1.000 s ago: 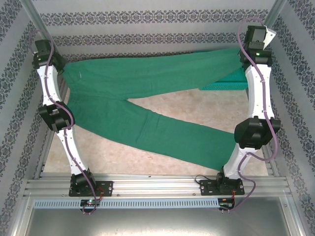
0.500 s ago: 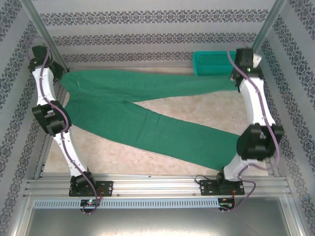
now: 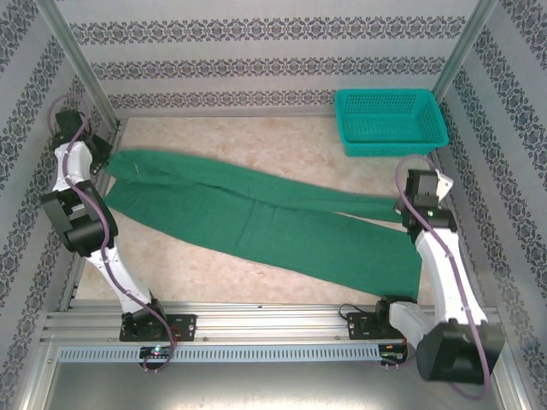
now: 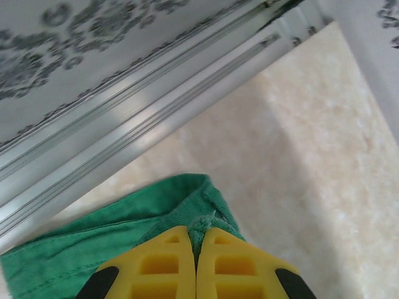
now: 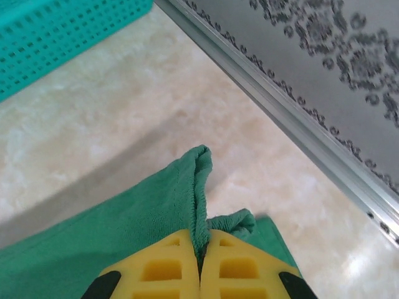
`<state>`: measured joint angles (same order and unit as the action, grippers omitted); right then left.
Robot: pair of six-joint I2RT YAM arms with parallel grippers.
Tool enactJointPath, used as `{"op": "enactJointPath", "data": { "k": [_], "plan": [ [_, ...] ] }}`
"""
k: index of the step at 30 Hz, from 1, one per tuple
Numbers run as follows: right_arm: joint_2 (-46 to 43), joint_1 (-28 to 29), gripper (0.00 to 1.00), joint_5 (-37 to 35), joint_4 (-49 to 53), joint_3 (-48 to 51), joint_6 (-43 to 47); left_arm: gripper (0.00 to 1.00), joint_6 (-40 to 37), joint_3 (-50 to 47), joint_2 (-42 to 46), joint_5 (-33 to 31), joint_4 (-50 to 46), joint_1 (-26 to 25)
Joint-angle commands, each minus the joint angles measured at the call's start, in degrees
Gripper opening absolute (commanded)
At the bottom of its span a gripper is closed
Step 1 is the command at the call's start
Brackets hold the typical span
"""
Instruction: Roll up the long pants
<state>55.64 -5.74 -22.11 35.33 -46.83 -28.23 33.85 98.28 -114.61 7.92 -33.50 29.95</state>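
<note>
Middle right, our right gripper (image 5: pixel 201 240) pinches a cuff of the dark green fabric long pants (image 3: pixel 256 213), spread diagonally across mid-frame. Far left, our left gripper (image 4: pixel 196 240) pinches their waist end; a teal plastic mesh basket (image 3: pixel 389 120) sits upper right.

Green pants (image 3: pixel 256 209); teal basket (image 3: pixel 389 120); yellow claws.

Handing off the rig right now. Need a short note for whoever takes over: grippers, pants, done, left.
Left gripper: shut on the waist corner of the long pants, by the left rail.
Right gripper: shut on a leg hem at the right end.
Pants: stretched out across the table, upper leg held up and being folded over the lower, waist left, legs right, close together. Teal basket sits far right, apart from them.
Done: pants laid out lengthwise.
Left: the whole roll; nothing rolled yet.
</note>
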Motion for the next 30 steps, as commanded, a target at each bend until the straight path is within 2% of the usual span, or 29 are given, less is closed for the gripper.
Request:
{"op": "enactJointPath", "data": {
  "k": [1,4,7,10,15,18,21,24,25,26,27,28,29,30],
  "plan": [
    [-7.1,0.2,0.00,-3.0,2.3,5.1,-4.1,0.00,3.4,-6.7,4.9,-1.0,7.0,3.6],
    [-15.1,0.1,0.00,-5.1,6.0,8.7,-6.8,0.00,5.8,-12.2,6.6,0.1,10.5,6.0],
    [-21.0,-0.1,0.00,-6.1,8.5,11.6,-7.6,0.00,5.6,-12.5,5.6,-0.7,9.6,6.9],
    [-22.2,0.1,0.00,-5.9,10.3,10.9,-9.0,0.00,7.4,-14.4,5.4,-0.8,10.8,8.2],
    [-21.8,-0.2,0.00,-12.0,13.8,10.5,-13.8,0.00,9.6,-16.4,5.0,-1.6,11.7,9.9],
    [-24.5,-1.2,0.00,-13.9,16.7,10.0,-16.8,0.00,10.9,-18.8,5.6,-2.1,13.1,11.0],
    [-31.0,-1.0,0.00,-14.8,20.8,10.4,-21.1,0.00,12.9,-21.6,6.3,-2.1,15.4,12.6],
    [-39.0,1.6,0.00,-14.2,22.6,12.6,-25.0,0.00,14.3,-21.6,5.6,-2.2,16.0,13.3],
    [-41.1,2.9,0.00,-14.0,22.4,13.5,-25.4,0.03,14.2,-20.4,4.7,-2.0,15.0,13.3],
    [-42.5,4.1,0.06,-13.6,22.2,14.3,-25.8,0.17,14.2,-19.3,3.9,-2.2,13.9,13.3],
    [-43.0,5.1,0.35,-12.7,21.8,14.8,-25.7,0.28,14.0,-18.5,3.4,-2.3,13.1,13.4],
    [-42.9,6.0,0.69,-11.9,21.7,14.8,-25.5,0.40,14.1,-18.2,3.3,-2.9,12.5,13.3],
    [-41.9,6.8,0.86,-11.4,22.0,14.5,-25.6,0.47,14.2,-18.6,3.8,-3.7,12.7,13.4],
    [-40.6,7.1,0.89,-11.4,22.9,14.0,-26.3,0.49,14.5,-19.4,4.7,-5.0,13.1,13.4]
  ]
}}
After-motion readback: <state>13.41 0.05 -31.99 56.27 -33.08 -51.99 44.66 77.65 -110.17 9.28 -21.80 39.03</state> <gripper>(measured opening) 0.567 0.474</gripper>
